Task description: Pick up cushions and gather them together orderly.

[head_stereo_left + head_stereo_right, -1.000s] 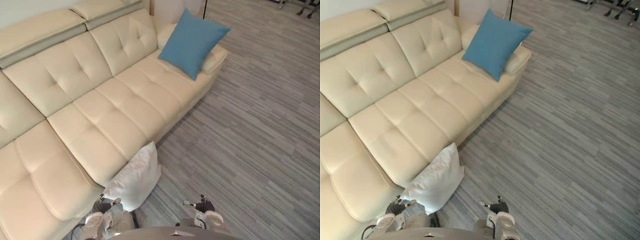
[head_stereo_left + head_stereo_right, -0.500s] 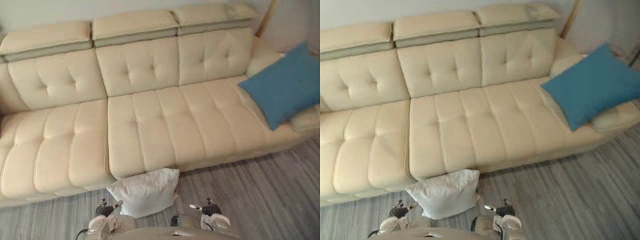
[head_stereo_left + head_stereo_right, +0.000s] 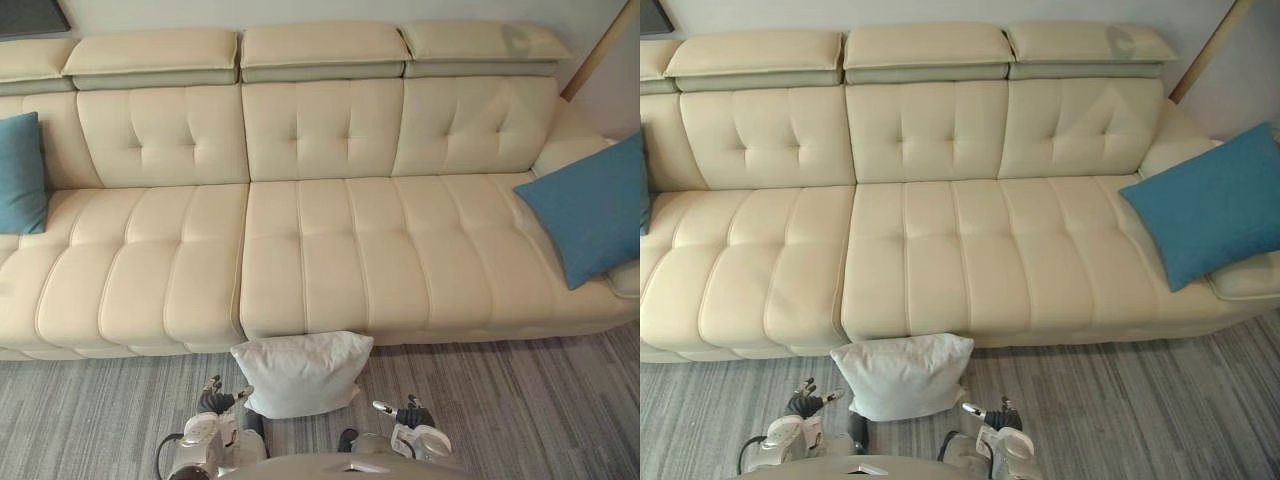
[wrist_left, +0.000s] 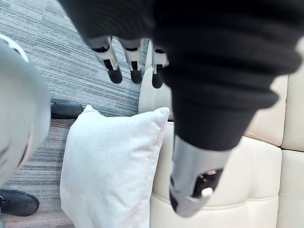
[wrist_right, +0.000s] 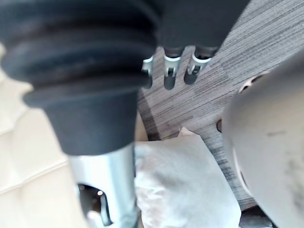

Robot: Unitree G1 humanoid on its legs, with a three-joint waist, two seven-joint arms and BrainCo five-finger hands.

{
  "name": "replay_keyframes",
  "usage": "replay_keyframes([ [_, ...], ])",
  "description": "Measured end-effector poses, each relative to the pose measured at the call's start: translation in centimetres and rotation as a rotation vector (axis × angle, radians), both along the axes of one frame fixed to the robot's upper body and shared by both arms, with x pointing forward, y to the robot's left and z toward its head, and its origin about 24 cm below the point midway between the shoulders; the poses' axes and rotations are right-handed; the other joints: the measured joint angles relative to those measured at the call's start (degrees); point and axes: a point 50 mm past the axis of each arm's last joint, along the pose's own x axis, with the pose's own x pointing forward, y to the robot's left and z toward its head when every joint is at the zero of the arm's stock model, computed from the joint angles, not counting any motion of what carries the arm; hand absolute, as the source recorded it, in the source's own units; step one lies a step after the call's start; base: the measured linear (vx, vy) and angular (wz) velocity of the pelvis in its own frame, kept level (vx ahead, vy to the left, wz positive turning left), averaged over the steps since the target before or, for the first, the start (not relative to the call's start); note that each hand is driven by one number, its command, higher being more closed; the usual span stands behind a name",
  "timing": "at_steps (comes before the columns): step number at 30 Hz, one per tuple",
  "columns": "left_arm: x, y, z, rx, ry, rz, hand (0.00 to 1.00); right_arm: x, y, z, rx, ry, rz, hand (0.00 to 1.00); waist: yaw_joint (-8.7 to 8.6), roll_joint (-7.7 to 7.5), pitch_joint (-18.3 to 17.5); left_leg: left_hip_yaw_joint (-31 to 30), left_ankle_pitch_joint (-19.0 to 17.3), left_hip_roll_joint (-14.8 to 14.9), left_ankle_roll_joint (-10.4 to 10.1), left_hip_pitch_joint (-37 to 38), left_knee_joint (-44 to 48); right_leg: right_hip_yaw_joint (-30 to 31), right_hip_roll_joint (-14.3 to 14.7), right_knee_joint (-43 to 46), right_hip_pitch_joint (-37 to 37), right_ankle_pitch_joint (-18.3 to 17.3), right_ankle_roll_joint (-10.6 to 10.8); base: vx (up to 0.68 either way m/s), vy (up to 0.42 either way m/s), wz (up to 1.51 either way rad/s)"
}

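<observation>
White cushion [image 3: 303, 372] leaning on floor [image 3: 520, 400] against sofa [image 3: 330, 250]. Left robot hand [image 3: 213, 401], right robot hand [image 3: 408, 413] hanging open, holding nothing. Pick-up step starting; next needing both reaching down around cushion.

Head eyes overlook sofa [image 3: 300, 250]; wrists (close) share white cushion [image 4: 109, 166].

You're looking at 4 colours, 1 pattern.
Sofa [image 3: 330, 250] is plain cream with a grey-beige band under each headrest; white cushion [image 3: 302, 372] is plain with a faint weave; right blue cushion [image 3: 590, 215] and left blue cushion [image 3: 18, 172] are solid mid-blue; floor [image 3: 520, 410] is grey, finely streaked lighter and darker.
</observation>
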Motion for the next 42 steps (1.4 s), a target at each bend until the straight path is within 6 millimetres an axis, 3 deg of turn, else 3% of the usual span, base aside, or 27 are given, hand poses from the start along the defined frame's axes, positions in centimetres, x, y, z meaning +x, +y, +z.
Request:
replay_keyframes([
  [5, 3.4, 1.4, 1.9, 0.007, -0.118, 0.115, 0.0, 4.6, -1.1, 2.4, -0.054, -0.119, 0.0, 0.0, 0.13, 1.04, 4.9, 1.34, -3.48, 1.99, 1.68, -11.57, 11.48, 4.23, 0.54, 6.89, -11.35, 0.86, -0.36, -0.18, 0.136, -0.25],
  [7, 6.4, 2.4, 4.1, 0.023, -0.239, 0.154, 0.0, 7.3, -1.8, 4.5, -0.091, -0.219, -0.02, 0.0, 0.27, 1.18, 7.67, 1.29, -4.5, 2.46, 2.51, -17.05, 15.66, 5.81, 0.48, 10.94, -17.25, 0.66, -0.15, -0.17, 0.073, -0.13],
  [9, 7.9, 3.1, 5.5, 0.03, -0.306, 0.185, 0.0, 8.5, -2.4, 5.7, -0.097, -0.275, -0.048, 0.0, 0.12, 1.27, 9.15, 1.23, -4.6, 2.65, 2.69, -20.35, 17.48, 6.29, 0.52, 12.77, -20.71, 0.66, -0.16, -0.17, 0.032, -0.01],
  [11, 10.6, 4.1, 8.1, 0.022, -0.428, 0.264, 0.0, 10.7, -3.3, 8.1, -0.104, -0.378, -0.129, 0.0, 0.07, 1.28, 10.72, 1.21, -4.62, 3.21, 2.74, -26.87, 20.35, 7.32, 0.68, 15.8, -27.36, 0.67, -0.13, -0.18, 0.019, 0.0],
  [17, 15.5, 4.8, 13.2, 0.016, -0.607, 0.295, 0.0, 15.4, -4.6, 13.3, -0.133, -0.543, -0.21, 0.0, -0.11, 1.65, 14.3, 1.45, -3.03, 3.98, 2.99, -39.58, 22.13, 8.93, 1.44, 20.33, -40.57, 0.92, -0.41, -0.11, -0.022, 0.18],
  [20, 16.9, 4.5, 15.0, 0.02, -0.661, 0.271, 0.0, 17.9, -4.2, 16.6, -0.136, -0.645, -0.186, 0.0, 0.27, 1.68, 15.97, 1.66, -1.77, 4.58, 3.02, -43.89, 22.56, 9.03, 1.49, 21.89, -45.52, 1.17, -0.77, -0.07, -0.032, 0.03],
  [24, 19.2, 3.1, 18.3, 0.02, -0.77, 0.217, 0.0, 21.5, -2.2, 22.4, -0.146, -0.82, -0.104, 0.0, 0.38, 1.71, 18.66, 1.92, 0.09, 5.23, 3.26, -48.98, 22.89, 8.95, 1.58, 24.24, -51.39, 1.25, -0.98, -0.01, -0.019, 0.02],
  [31, 22.0, -0.3, 23.3, 0.009, -0.903, 0.203, 0.0, 24.0, 1.0, 28.5, -0.183, -0.977, -0.019, 0.0, 0.4, 1.61, 20.68, 0.02, 1.2, 5.86, 3.32, -55.91, 26.38, 7.44, 1.37, 30.73, -58.38, -0.74, -1.63, 0.0, -0.054, 0.12],
  [32, 22.4, -1.1, 24.0, 0.007, -0.921, 0.178, 0.0, 24.2, 1.6, 29.3, -0.19, -0.996, -0.01, 1.0, 0.39, 1.64, 21.05, -0.23, 1.21, 5.85, 3.23, -56.35, 26.75, 7.3, 1.27, 31.3, -58.9, -1.2, -1.82, -0.01, -0.051, 0.1],
  [36, 23.3, -3.6, 26.0, 0.013, -0.974, 0.087, 0.0, 24.5, 2.6, 30.7, -0.189, -1.03, -0.004, 1.0, 0.13, 1.63, 21.06, -0.52, 1.44, 5.86, 3.04, -57.72, 26.51, 7.25, 1.35, 31.98, -60.68, -1.43, -1.91, -0.03, -0.039, 0.03],
  [37, 23.5, -4.5, 26.7, 0.011, -0.993, 0.056, 1.0, 24.7, 3.0, 31.2, -0.183, -1.041, -0.002, 1.0, -0.22, 1.63, 21.05, -0.66, 1.79, 5.85, 2.96, -58.2, 26.19, 7.05, 1.35, 31.93, -61.21, -1.53, -1.72, -0.04, -0.027, 0.05],
  [42, 24.2, -8.1, 29.9, 0.013, -1.074, -0.045, 1.0, 25.0, 3.4, 33.0, -0.201, -1.077, -0.015, 1.0, -1.04, 1.62, 21.12, -1.5, 3.82, 5.65, 2.67, -59.9, 24.03, 5.66, 1.19, 31.27, -62.81, -1.09, -2.14, -0.03, -0.029, 0.09],
])
